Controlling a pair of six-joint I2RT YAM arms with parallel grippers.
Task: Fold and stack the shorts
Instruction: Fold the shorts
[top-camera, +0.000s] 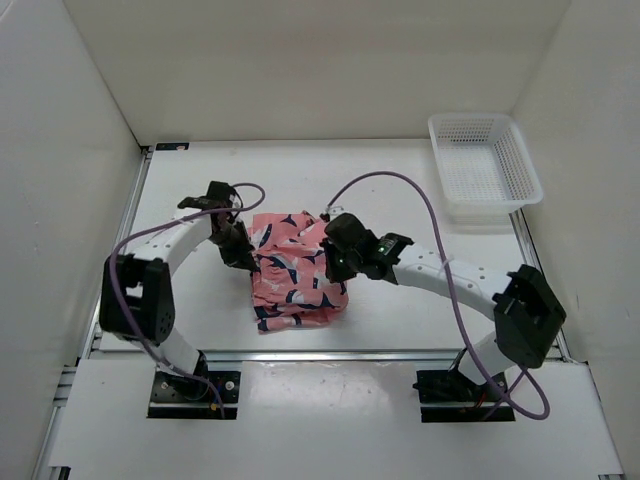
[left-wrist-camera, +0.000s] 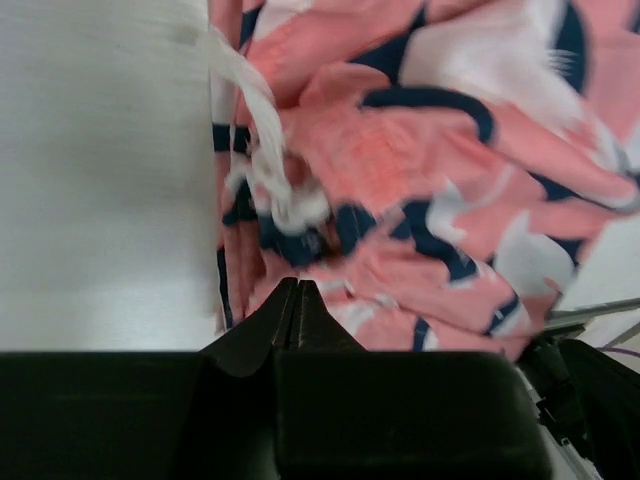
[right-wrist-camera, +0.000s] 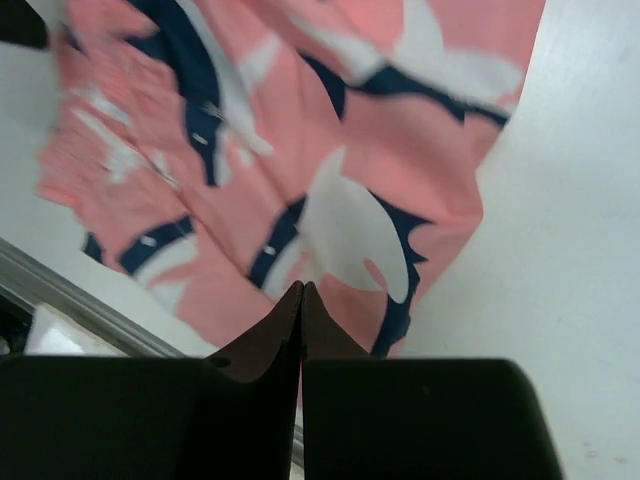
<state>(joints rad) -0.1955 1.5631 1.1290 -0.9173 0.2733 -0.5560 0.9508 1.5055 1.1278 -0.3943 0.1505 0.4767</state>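
The coral-pink shorts with navy-and-white shark shapes hang bunched between my two grippers at the table's middle. My left gripper is shut at their left edge and my right gripper at their right edge. In the left wrist view the shut gripper meets the crumpled shorts, with a white drawstring dangling beside it. In the right wrist view the shut gripper pinches the shorts, and the fabric hangs past the fingers.
A white mesh basket stands at the back right corner. White walls close in the table on the left, back and right. The metal rail of the table's front edge shows below the shorts in the right wrist view.
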